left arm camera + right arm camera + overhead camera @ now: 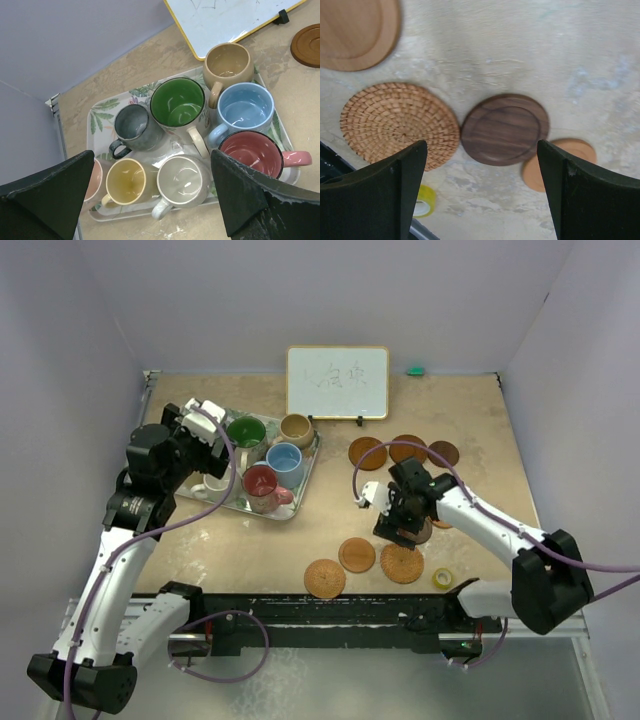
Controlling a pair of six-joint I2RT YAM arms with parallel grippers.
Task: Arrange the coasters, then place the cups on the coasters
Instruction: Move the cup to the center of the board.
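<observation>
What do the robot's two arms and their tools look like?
The left arm and the right arm have white links and black joints, and a purple cable loops along each. The left tool and the right tool each have two broad, black, wedge-shaped fingers.

The tan table [480, 420] is carrying a leaf-patterned tray [100, 107] on its left side and a whiteboard [338, 382] standing at the far edge. A small green object [415, 371] is sitting just to the whiteboard's right. Three brown coasters [408, 448] are lying in a row near the whiteboard. Toward the front, an orange coaster [356, 555] is lying between two woven coasters [324, 578]. A dark wooden coaster [505, 129] is touching a tan coaster [565, 160] — and a yellow tape roll [442, 578] is resting by the near edge.
</observation>
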